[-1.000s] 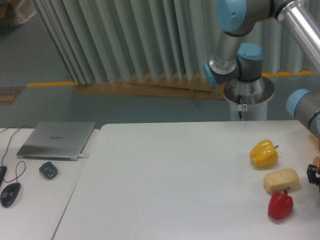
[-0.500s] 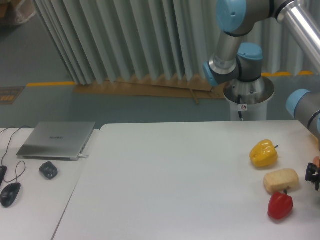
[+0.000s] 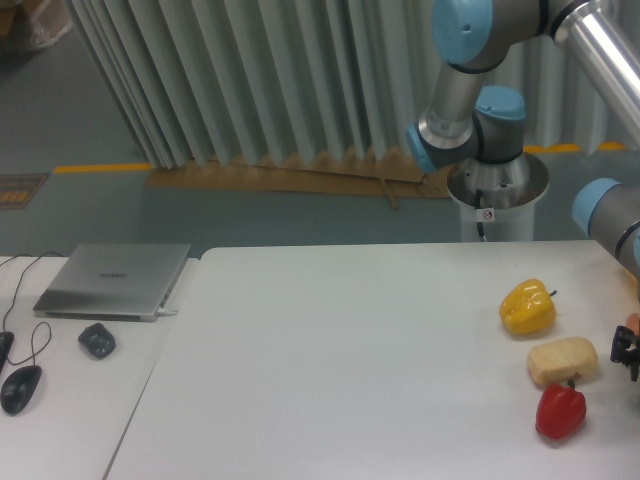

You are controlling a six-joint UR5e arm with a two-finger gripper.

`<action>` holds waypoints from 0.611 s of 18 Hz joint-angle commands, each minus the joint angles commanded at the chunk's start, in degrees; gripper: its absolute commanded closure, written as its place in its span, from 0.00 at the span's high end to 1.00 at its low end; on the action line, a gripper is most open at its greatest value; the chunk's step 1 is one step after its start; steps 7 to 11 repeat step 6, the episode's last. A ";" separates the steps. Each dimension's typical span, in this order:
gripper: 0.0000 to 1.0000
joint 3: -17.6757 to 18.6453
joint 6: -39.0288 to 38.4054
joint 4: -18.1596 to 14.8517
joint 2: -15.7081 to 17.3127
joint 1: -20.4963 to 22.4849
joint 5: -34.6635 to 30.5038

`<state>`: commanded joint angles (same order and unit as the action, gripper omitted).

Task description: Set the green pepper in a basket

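Note:
The green pepper cannot be made out; nothing clearly green shows. No basket is in view. My arm (image 3: 470, 90) reaches from its base at the back right, and another arm joint (image 3: 608, 212) runs off the right edge. Only a small dark piece (image 3: 626, 352) shows at the right edge, beside the tan block. It seems to be part of my gripper, and its jaws are out of frame. A small orange bit (image 3: 633, 322) sits just above it.
A yellow pepper (image 3: 527, 307), a tan sponge-like block (image 3: 562, 361) and a red pepper (image 3: 560, 412) lie in a column at the table's right. On the left side table are a closed laptop (image 3: 115, 280), a small dark object (image 3: 97, 340) and a mouse (image 3: 20, 388).
The dark piece at the right edge has shifted only slightly and is still in the frame. Nothing else has moved.

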<state>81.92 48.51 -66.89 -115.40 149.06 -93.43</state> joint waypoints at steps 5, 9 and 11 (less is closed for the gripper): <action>1.00 0.70 0.18 -0.70 3.34 -0.17 -0.35; 1.00 0.88 0.09 -0.62 2.99 -0.26 -0.44; 1.00 0.88 0.09 -0.62 2.99 -0.26 -0.44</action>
